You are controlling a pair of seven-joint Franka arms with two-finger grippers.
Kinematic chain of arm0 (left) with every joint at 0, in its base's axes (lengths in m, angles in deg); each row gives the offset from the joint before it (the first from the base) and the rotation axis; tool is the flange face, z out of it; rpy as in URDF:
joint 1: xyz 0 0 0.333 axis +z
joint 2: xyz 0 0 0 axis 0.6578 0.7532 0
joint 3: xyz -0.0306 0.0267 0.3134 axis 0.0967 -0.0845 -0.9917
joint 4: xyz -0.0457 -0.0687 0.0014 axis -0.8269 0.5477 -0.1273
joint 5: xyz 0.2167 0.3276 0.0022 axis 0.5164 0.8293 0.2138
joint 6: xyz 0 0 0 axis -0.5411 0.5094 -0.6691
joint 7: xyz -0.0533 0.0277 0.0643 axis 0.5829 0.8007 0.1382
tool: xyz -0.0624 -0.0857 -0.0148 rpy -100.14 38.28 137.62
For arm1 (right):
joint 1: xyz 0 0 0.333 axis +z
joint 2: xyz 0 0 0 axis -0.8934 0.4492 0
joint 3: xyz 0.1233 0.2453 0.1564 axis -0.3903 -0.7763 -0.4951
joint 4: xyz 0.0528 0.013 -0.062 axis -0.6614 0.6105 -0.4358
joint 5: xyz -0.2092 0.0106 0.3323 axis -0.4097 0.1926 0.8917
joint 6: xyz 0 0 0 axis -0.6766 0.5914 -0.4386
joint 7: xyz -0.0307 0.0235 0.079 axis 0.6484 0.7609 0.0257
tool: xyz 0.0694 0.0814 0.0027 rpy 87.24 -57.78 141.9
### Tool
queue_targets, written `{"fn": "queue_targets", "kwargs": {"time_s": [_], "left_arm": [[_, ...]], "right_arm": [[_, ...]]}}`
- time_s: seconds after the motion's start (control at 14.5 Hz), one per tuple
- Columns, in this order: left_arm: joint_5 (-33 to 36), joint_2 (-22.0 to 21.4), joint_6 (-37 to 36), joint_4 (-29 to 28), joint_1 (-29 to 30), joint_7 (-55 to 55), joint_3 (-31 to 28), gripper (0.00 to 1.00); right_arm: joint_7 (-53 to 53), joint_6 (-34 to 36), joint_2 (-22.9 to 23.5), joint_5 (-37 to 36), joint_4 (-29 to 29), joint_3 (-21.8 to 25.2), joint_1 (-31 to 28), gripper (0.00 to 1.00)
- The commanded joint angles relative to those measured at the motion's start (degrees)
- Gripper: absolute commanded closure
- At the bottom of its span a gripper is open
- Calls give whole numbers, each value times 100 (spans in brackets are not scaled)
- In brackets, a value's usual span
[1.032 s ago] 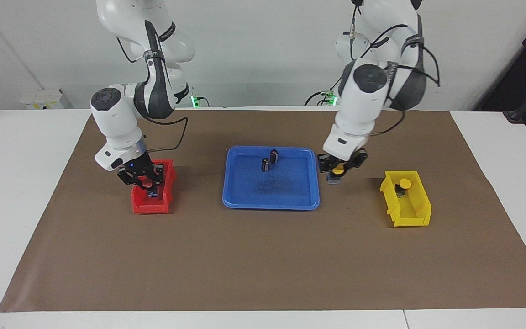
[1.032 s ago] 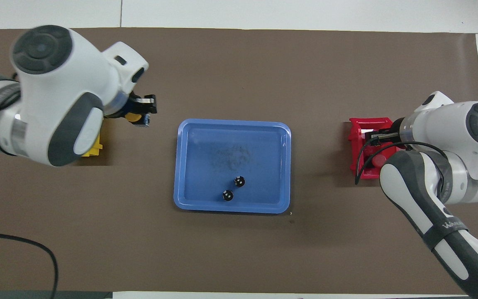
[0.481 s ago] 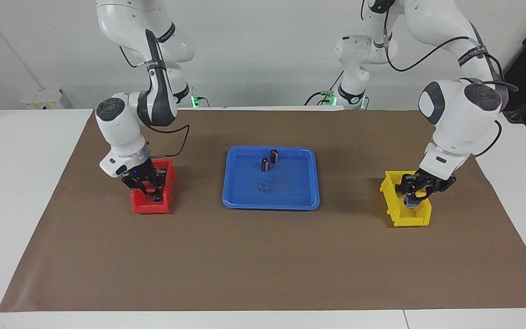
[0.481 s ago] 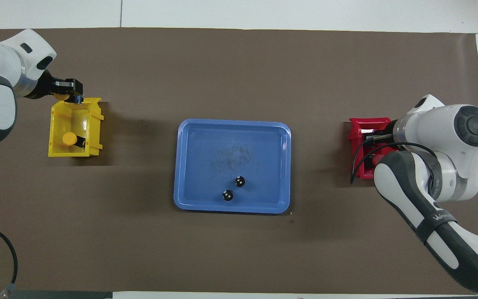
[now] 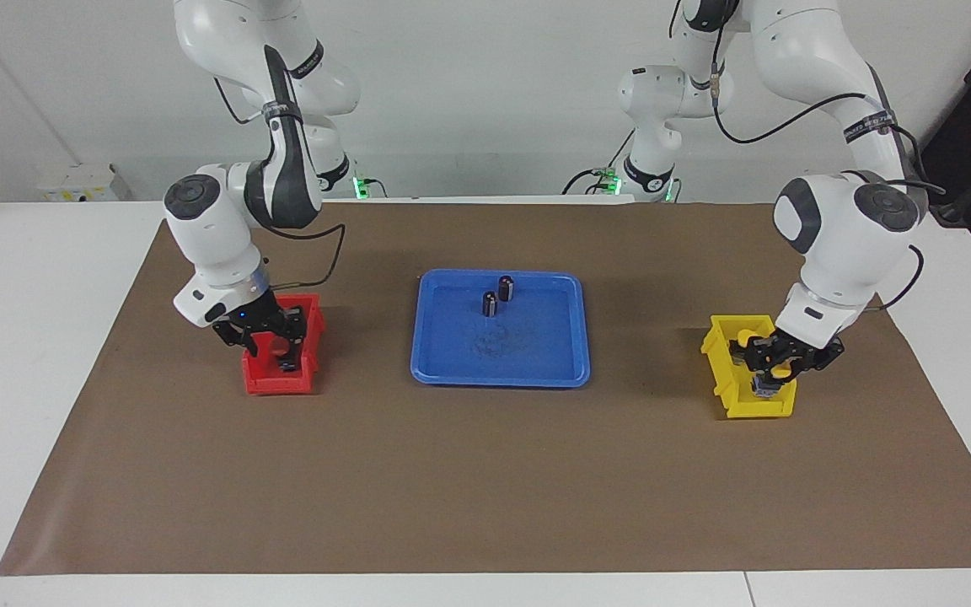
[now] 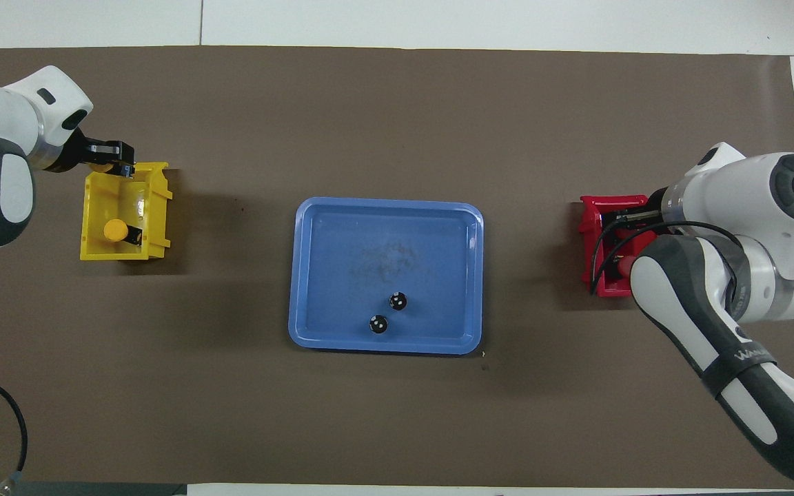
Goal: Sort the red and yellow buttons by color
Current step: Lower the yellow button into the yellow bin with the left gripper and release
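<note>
Two bins flank the blue tray (image 5: pixel 574 337), which serves as landmark: the yellow bin (image 5: pixel 730 396) lies beside it toward the left arm's end of the table, the red bin (image 5: pixel 270 384) beside it toward the right arm's end. The left gripper (image 5: pixel 772 368) hangs over the part of the yellow bin farther from the robots, its jaws clamped on a yellow button (image 5: pixel 779 368) (cap between the fingers, blocky base hanging below, inside the bin's walls). A second yellow button (image 6: pixel 116 230) lies on the yellow bin's floor, nearer to the robots than the held one and apart from it. The right gripper (image 5: pixel 270 331) is low over the red bin with its jaws apart; a red button (image 5: pixel 281 346) shows between and just beneath the fingers, within the bin (contact cannot be told). Two dark cylinders (image 5: pixel 498 296) stand upright in the tray, near its rim closest to the robots.
</note>
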Motion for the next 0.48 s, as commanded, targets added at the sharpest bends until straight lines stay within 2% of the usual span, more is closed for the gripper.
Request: {"fn": "queue_targets", "kwargs": {"time_s": [0.0, 0.14, 0.34, 0.41], "left_arm": [[57, -58, 512, -452, 204, -48, 66, 99], [57, -58, 504, -506, 213, -48, 66, 99], [57, -23, 723, -707, 265, -22, 66, 99], [48, 21, 837, -778, 266, -22, 66, 90]], "right_arm": [[-102, 976, -105, 99, -701, -61, -87, 18], [-102, 1618, -237, 90, -1098, -53, -104, 0], [-93, 2523, -536, 90, -1590, 9, -131, 0], [-93, 2857, -650, 90, -1774, 79, -122, 0]]}}
